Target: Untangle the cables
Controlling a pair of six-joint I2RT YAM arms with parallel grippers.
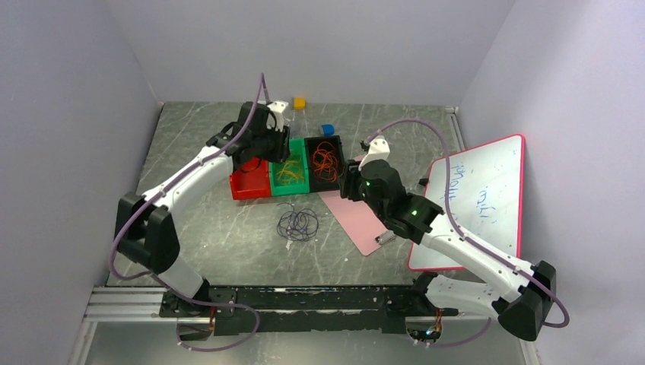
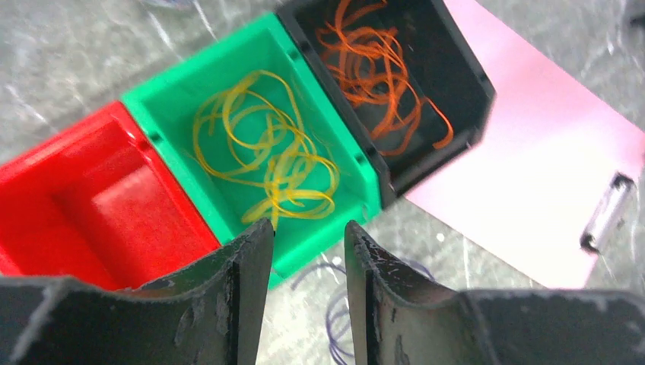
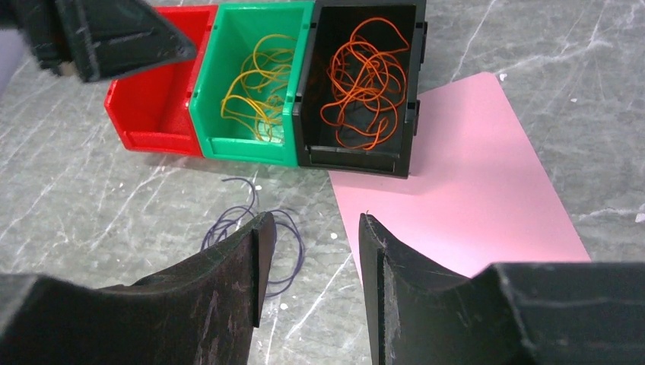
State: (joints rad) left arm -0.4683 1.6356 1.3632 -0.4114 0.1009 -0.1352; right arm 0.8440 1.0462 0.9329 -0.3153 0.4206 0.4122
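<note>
Three bins sit side by side on the tabletop [image 1: 205, 243], walls touching: red bin [image 3: 152, 122], green bin [image 3: 247, 144], black bin [image 3: 357, 158]. Yellow cables [image 3: 255, 91] lie loosely coiled inside the green bin. Orange cables [image 3: 365, 84] lie inside the black bin. Dark purple cables [image 1: 298, 223] lie in a small loose tangle on the bare tabletop, near the front of the bins and just beside a pink sheet [image 3: 456, 175]. The black bin overlaps that sheet's far corner. My left end effector [image 2: 308, 232] hangs above the red and green bins, fingers apart, nothing between them. My right end effector [image 3: 308, 220] hovers by the black bin, above the pink sheet, fingers likewise apart and empty. Neither touches any cable.
</note>
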